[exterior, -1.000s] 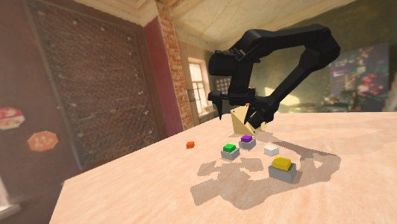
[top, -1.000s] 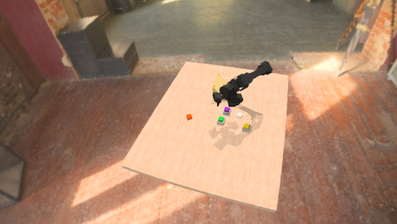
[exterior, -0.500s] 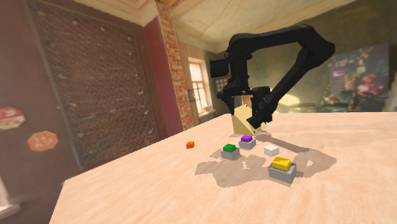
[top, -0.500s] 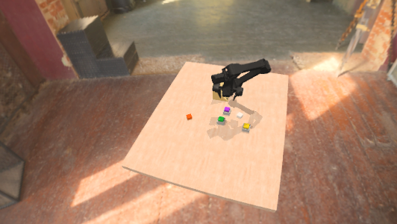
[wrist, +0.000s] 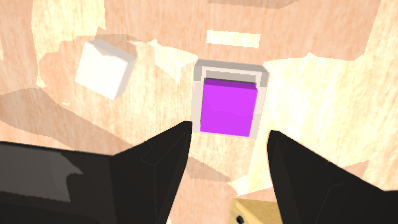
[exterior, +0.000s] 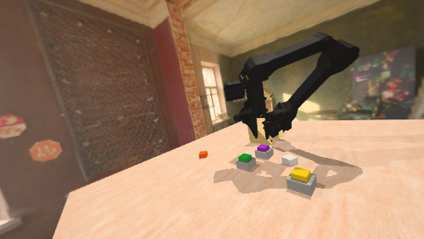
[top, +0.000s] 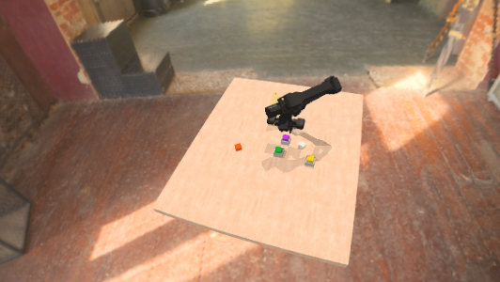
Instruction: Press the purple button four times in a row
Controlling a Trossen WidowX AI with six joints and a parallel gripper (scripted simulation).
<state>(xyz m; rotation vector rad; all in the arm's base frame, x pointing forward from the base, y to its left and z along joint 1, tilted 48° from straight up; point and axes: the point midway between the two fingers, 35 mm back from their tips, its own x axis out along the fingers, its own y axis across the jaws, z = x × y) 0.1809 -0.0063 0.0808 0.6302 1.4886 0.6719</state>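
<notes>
The purple button (top: 286, 137) (exterior: 263, 147) (wrist: 229, 108) sits in a grey housing on the table, its cap standing up. My gripper (top: 288, 130) (exterior: 264, 139) (wrist: 229, 134) points down above the table, close over the purple button and apparently a little to its rear. Its fingers are partly open with nothing held between them. In the wrist view the button shows just beyond and between the two fingertips. No contact with the button is visible.
A green button (top: 278, 149) (exterior: 245, 158) and a yellow button (top: 310, 159) (exterior: 300, 174) stand nearby. A white block (top: 302, 145) (exterior: 289, 160) (wrist: 101, 70) lies beside the purple button, an orange block (top: 238, 147) (exterior: 203, 154) farther off. A tan wedge (top: 273, 99) (exterior: 253, 136) (wrist: 265, 212) stands behind.
</notes>
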